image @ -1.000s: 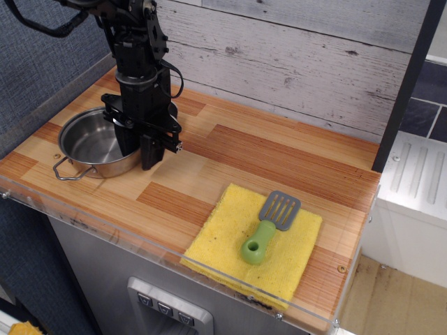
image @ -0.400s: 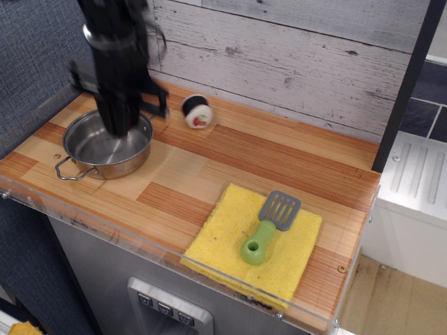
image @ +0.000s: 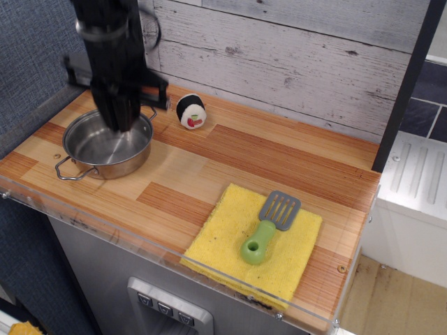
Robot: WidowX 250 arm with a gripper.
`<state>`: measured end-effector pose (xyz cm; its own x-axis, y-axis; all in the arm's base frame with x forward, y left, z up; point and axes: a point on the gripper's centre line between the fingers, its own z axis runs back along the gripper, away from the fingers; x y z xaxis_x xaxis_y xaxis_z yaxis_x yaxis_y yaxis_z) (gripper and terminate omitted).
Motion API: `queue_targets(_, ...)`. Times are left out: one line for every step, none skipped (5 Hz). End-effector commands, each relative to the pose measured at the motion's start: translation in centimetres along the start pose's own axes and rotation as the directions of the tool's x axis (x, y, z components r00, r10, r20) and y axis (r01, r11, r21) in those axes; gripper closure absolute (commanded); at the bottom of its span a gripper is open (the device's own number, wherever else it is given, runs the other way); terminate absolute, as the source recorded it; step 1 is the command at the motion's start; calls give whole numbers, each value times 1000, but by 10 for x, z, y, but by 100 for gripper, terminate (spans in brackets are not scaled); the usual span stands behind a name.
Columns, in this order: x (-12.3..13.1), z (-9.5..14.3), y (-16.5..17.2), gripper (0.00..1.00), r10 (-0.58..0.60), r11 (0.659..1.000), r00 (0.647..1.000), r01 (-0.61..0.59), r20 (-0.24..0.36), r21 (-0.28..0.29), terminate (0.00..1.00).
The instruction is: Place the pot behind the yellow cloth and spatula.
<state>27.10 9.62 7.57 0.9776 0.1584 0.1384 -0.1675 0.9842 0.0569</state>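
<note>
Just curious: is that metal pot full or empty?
Empty: the pot sits upright, and its bare shiny bottom shows, though the gripper hides part of it.

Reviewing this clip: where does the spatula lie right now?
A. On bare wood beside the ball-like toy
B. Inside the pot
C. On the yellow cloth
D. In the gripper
C. The spatula lies flat on the yellow cloth at the front right of the counter, far from the pot at the left, over which the blurred gripper hangs.
</note>
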Motion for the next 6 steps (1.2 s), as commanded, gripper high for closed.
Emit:
queue_targets(13, -30, 11, 0, 1, 1000, 998, -1, -62, -5, 0)
queue_targets(14, -40, 11, 0, -1, 1000, 996, 1, -88, -1, 0)
queue_targets(15, -46, 7, 0, -11, 1000, 995, 11, -96, 2, 0)
queue_targets(14, -48, 4, 100, -14, 1000, 995, 15, -95, 12, 0)
queue_targets(14, -50, -1, 100, -28, 999, 993, 31, -111, 22, 0)
queue_targets(12, -52, -5, 100, -37, 999, 992, 40, -124, 23, 0)
